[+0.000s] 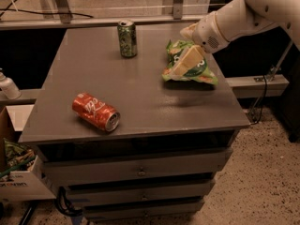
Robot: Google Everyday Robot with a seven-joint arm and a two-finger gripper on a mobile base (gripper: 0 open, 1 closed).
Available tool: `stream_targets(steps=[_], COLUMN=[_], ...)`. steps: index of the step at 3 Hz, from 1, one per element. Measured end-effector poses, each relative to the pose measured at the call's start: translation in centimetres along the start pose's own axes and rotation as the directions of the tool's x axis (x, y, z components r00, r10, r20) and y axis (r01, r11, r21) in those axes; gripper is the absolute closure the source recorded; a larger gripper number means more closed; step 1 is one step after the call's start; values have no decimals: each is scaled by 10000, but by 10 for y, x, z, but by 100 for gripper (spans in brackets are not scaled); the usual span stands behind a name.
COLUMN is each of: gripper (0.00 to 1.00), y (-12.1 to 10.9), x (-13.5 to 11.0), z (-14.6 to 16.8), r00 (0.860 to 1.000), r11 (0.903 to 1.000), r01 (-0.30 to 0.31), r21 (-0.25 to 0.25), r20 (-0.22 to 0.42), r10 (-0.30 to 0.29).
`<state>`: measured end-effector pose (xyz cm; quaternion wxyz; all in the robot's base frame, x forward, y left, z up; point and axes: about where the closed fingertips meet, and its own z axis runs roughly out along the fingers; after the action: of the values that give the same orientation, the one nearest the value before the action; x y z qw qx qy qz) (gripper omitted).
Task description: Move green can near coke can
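gripper (187,62) above green chip bag (207,74); coke can (95,111) lying

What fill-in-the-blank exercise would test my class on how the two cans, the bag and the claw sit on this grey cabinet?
1. The mottled green aluminium drink can stands ___ near the back edge of the grey cabinet top.
2. The red aluminium coke can lies on its ___ near the front edge.
3. The robot's pale claw hangs over the flat ___ chip bag.
Missing words: upright; side; green.
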<state>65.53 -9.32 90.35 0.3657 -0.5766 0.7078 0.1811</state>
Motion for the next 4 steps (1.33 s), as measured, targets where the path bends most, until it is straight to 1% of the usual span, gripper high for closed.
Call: stream_targets(steps=[1, 2, 3, 4], gripper=[0, 0, 0, 0], y=[0, -6, -15, -30], x=[0, -11, -28, -48], z=[3, 24, 55, 84], r00=[9999, 9982, 9950, 9912], r11=[10000, 9993, 9980, 9978], r01=[5, 53, 123, 352], r21=[-85, -381, -624, -559], r20=[149, 607, 996, 1293], r10=[-3, -29, -60, -278])
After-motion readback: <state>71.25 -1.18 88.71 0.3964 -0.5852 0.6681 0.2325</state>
